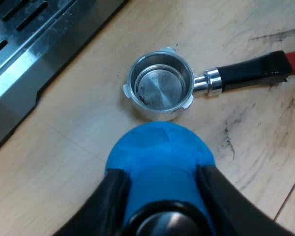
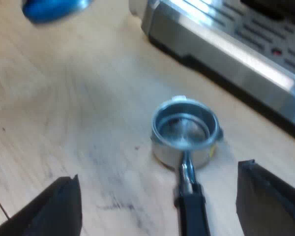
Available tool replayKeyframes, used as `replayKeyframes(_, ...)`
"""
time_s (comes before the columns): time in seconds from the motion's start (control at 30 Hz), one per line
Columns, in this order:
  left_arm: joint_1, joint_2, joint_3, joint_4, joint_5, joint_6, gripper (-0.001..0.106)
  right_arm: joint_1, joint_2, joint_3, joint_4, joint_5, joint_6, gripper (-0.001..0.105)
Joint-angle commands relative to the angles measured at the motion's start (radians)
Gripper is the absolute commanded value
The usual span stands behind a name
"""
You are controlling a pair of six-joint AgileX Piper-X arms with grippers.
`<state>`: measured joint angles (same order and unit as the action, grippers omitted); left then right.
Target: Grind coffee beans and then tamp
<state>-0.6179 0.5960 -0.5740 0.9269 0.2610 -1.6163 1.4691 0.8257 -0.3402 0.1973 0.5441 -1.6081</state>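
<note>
The metal holder (image 1: pixel 161 86) lies loose on the wooden table, its basket empty with faint dark specks; its dark handle (image 1: pixel 250 71) ends in red. My left gripper (image 1: pixel 162 184) is shut on the blue tamper (image 1: pixel 160 162), which hangs close beside the holder's basket, nearer the camera. In the right wrist view the holder (image 2: pixel 186 132) lies with its handle (image 2: pixel 191 211) pointing between the fingers of my right gripper (image 2: pixel 160 196), which is open and wide apart above the handle. The blue tamper (image 2: pixel 54 10) shows beyond the basket.
The espresso machine's metal drip tray (image 1: pixel 24 54) with slotted grille lies close to the holder; the same tray (image 2: pixel 236 44) runs past the basket in the right wrist view. The wooden table (image 1: pixel 246 142) carries dark scuff marks.
</note>
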Motion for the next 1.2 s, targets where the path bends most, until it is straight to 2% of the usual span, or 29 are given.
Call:
replayKeyframes(0.03,-0.004,-0.006,-0.004,-0.012,0.004,-0.01,0.0,0.002,-0.008,0.033,-0.059,0.003,0.02,0.067)
replayKeyframes(0.47,-0.004,-0.002,-0.004,-0.012,0.004,-0.01,0.0,0.002,-0.008,0.158,-0.206,0.006,0.043,0.067)
replayKeyframes(0.87,-0.009,-0.002,-0.004,-0.012,0.004,-0.01,0.0,0.002,-0.008,0.173,-0.223,0.062,0.043,0.067)
replayKeyframes(1.03,-0.061,-0.002,-0.004,-0.012,0.004,-0.01,0.0,0.002,-0.008,0.173,-0.229,0.082,0.043,0.067)
replayKeyframes(1.2,-0.072,-0.002,-0.004,-0.045,0.004,-0.01,0.0,0.002,-0.008,0.173,-0.302,0.082,0.025,0.067)
